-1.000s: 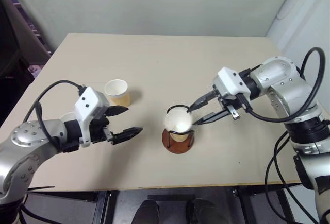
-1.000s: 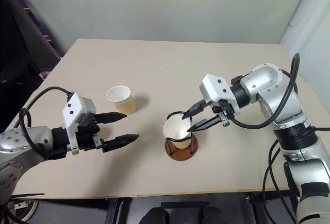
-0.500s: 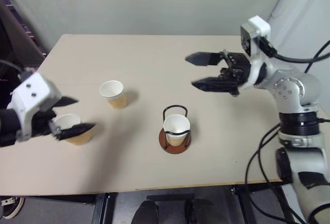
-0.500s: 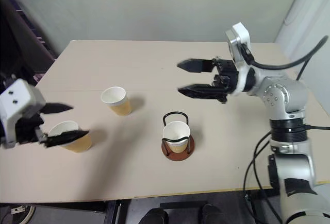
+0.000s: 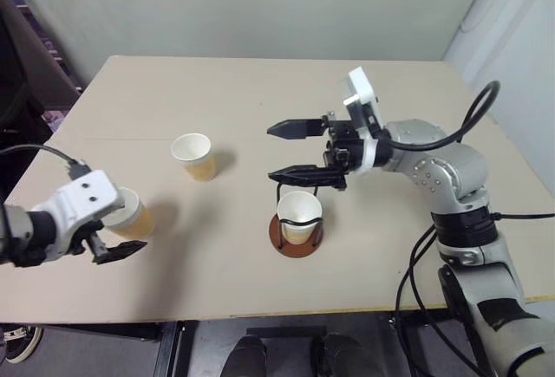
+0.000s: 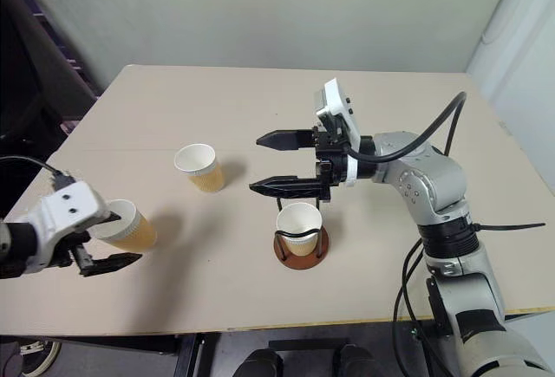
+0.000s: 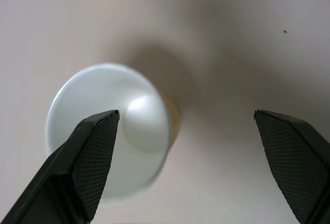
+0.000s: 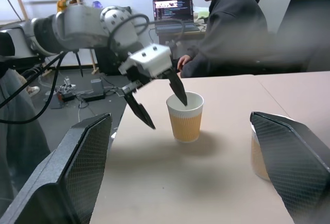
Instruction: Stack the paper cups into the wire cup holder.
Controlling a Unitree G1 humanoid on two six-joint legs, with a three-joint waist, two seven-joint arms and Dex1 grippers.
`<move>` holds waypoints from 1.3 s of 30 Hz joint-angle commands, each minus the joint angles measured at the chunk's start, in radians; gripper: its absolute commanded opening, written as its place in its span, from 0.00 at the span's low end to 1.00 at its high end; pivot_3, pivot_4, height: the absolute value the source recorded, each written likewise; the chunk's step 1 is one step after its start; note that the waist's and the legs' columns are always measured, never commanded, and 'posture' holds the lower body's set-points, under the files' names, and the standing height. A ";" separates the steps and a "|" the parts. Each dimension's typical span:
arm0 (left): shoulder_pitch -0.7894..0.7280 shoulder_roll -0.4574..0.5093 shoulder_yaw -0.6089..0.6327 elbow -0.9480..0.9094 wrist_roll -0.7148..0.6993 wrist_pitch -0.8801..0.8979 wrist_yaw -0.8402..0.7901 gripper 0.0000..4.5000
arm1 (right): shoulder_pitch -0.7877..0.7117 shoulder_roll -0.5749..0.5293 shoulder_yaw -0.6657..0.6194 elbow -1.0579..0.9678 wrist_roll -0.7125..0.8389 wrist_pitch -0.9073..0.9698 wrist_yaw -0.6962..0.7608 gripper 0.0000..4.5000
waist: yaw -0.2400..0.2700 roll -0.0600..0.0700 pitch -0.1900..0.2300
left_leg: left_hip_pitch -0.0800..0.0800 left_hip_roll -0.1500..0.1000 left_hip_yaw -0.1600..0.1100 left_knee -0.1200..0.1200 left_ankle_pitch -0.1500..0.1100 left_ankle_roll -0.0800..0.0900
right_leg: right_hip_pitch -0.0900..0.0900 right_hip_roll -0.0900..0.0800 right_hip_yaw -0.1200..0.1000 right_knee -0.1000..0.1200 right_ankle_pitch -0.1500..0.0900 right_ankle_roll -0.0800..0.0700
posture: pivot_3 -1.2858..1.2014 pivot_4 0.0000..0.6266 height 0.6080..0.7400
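Observation:
One paper cup [image 5: 299, 215] stands upright in the wire cup holder [image 5: 279, 243] at the middle of the table. My right gripper [image 5: 270, 151] hovers open just behind and above it, pointing to the left, empty. A second paper cup [image 5: 192, 156] stands free further left. A third paper cup [image 5: 132, 213] stands near the table's left edge. My left gripper [image 7: 185, 113] is open at this cup, one finger [image 7: 95, 147] over its mouth and the other well off to the side. Nothing is gripped.
The tan table [image 5: 260, 91] has free room behind the cups and to the right. The right wrist view looks across the table at a person in a dark hoodie [image 8: 232, 33] seated beyond the table's left side, with a laptop [image 8: 172, 10] behind.
The right gripper let go of the cup in the holder, opened wide and drew up behind it. The left gripper swung out left and down to the cup by the table's edge.

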 commanded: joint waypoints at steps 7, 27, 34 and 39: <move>-0.103 -0.010 -0.139 0.082 0.070 -0.094 0.026 0.64 | 0.011 -0.024 -0.013 -0.060 -0.004 -0.011 -0.030 1.00 | -0.002 0.000 0.000 | -0.001 0.000 0.000 -0.001 0.002 -0.003 | -0.001 0.000 0.000 0.000 0.000 0.000 | 0.52 0.24 1.00; -0.702 -0.047 -0.203 -0.045 -0.426 0.015 -0.225 0.01 | 0.122 -0.331 -0.049 -0.125 0.065 -0.056 0.277 1.00 | 0.016 -0.003 -0.002 | -0.003 -0.006 0.005 0.001 0.006 -0.009 | 0.000 0.000 0.002 -0.001 0.001 0.002 | 0.52 0.24 1.00; -1.008 -0.219 -0.491 0.048 -0.386 -0.011 -0.340 0.01 | 0.136 -0.386 -0.082 -0.118 0.041 -0.079 0.257 1.00 | 0.008 -0.002 -0.001 | 0.000 -0.003 0.007 0.000 0.006 -0.002 | 0.001 0.000 0.002 0.001 0.003 0.004 | 0.52 0.24 1.00; -1.088 -0.309 -0.615 0.089 -0.303 -0.053 -0.385 0.01 | 0.160 -0.398 -0.094 -0.158 0.050 -0.060 0.218 1.00 | 0.005 -0.002 -0.001 | -0.002 -0.002 0.005 0.003 0.008 -0.002 | 0.001 0.000 0.004 -0.002 0.005 0.009 | 0.52 0.24 1.00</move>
